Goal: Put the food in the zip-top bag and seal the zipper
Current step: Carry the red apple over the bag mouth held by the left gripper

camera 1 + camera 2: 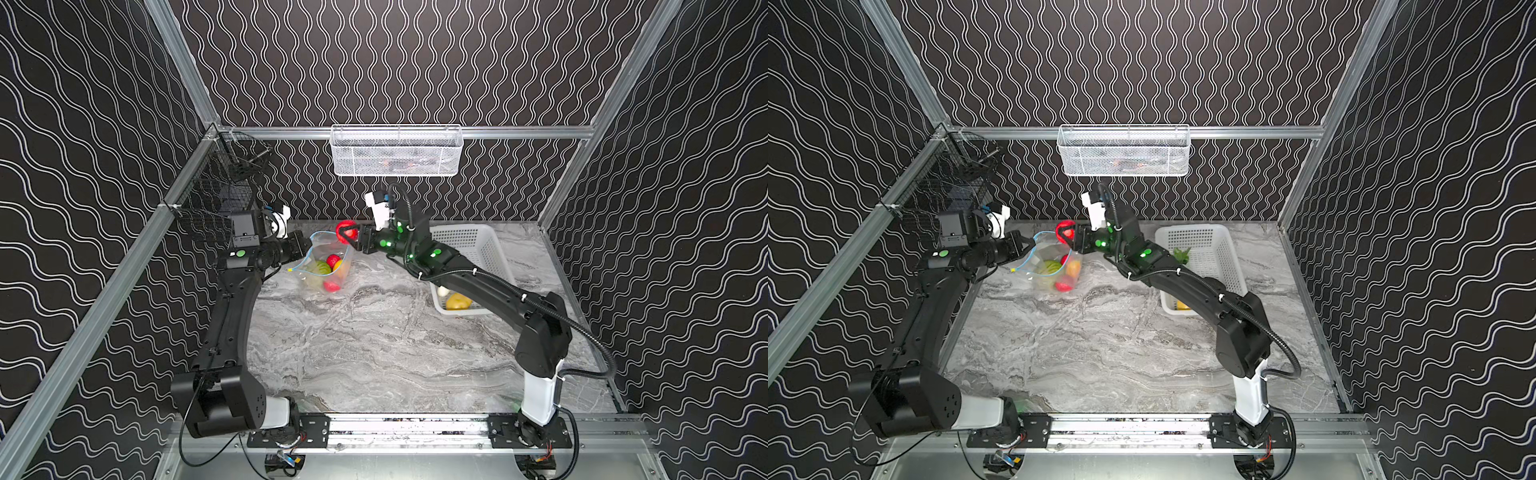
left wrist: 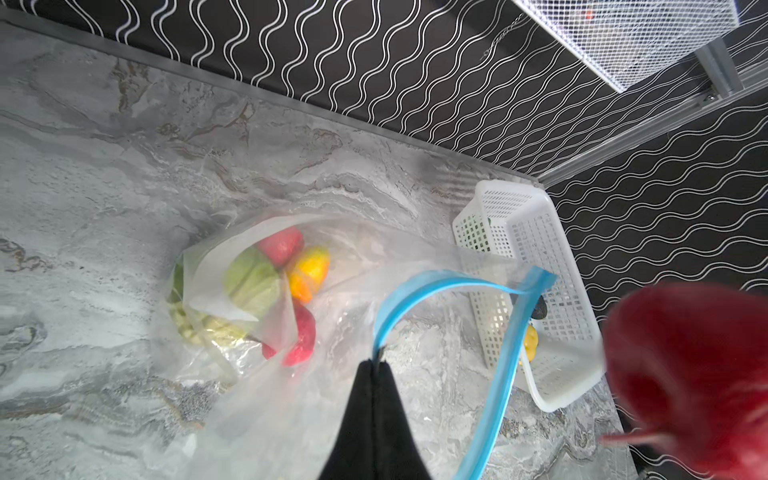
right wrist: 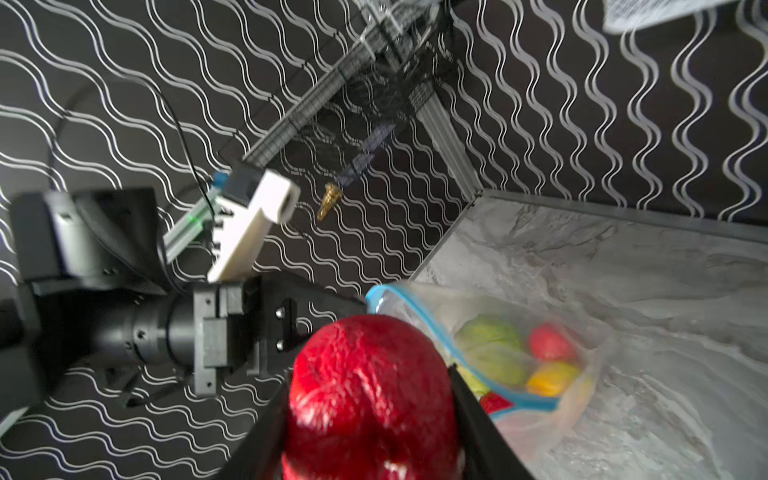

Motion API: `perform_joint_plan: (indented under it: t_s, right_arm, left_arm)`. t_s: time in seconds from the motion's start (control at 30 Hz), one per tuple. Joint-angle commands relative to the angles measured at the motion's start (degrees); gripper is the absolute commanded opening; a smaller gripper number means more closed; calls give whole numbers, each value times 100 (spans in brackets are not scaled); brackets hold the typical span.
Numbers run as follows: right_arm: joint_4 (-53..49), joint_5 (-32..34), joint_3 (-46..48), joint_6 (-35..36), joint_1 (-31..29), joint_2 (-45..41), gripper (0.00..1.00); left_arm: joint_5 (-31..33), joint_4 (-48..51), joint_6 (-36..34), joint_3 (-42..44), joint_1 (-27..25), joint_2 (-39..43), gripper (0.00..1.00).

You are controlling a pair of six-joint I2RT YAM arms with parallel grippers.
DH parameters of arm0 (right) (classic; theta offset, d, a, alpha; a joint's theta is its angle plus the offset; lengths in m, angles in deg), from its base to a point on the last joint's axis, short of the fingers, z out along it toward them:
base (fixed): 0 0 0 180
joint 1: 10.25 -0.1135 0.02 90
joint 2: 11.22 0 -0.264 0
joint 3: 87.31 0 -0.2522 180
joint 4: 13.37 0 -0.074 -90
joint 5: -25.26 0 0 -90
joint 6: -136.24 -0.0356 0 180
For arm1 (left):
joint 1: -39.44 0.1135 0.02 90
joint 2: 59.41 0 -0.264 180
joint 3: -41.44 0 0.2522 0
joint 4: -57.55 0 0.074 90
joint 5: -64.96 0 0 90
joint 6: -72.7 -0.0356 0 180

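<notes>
At upturned mouth of bag (image 2: pixel 257 415), R pincer (image 1: pixel 350 239) clamps red fruit (image 3: pixel 370 386); L pincer (image 2: pixel 377 365) pinches zipper (image 2: pixel 440 283).

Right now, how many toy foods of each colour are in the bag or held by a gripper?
Red: 3 (two red fruits in the zip-top bag, one red fruit in the right gripper)
Green: 1 (green cabbage, in the bag)
Orange-yellow: 1 (orange-yellow fruit, in the bag)
Total: 5
</notes>
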Motion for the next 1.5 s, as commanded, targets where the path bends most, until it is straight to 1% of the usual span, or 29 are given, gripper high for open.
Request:
perform_joint_plan:
  t_s: [0.0, 0.17, 0.37, 0.57, 0.83, 1.0, 1.13, 1.27, 1.4, 1.47]
  right_arm:
    - [35, 210, -174, 303, -146, 79, 21]
    - [-320, 550, -406, 617, -341, 272, 22]
    - [-880, 1006, -965, 1020, -502, 589, 22]
    - [-1211, 808, -1387, 1043, -551, 1033, 23]
    - [-1204, 1245, -1345, 996, -652, 1113, 23]
    - [-1098, 1475, -1097, 921, -661, 1050, 25]
    - [-1386, 1455, -1410, 989, -670, 1205, 25]
    - [-1341, 1258, -1419, 1106, -670, 1206, 30]
    - [-1224, 1304, -1336, 1124, -670, 1190, 37]
    - [-1406, 1380, -1526, 1200, -670, 1276, 45]
  left_arm:
    - [-5, -91, -94, -18, 11, 17, 0]
    - [-15, -143, -80, 60, 20, 117, 0]
    - [-22, -139, -35, 29, 140, 206, 0]
    - [-69, -380, 386, 307, 296, 338, 0]
    - [-291, -352, 447, 180, 297, 407, 0]
    - [-294, -347, 456, 278, 297, 516, 0]
    - [-318, -408, 458, 340, 297, 643, 0]
    - [-239, -340, 435, 304, 306, 641, 0]
    - [-255, -248, 441, 168, 332, 568, 0]
    - [-327, -275, 477, 137, 332, 554, 0]
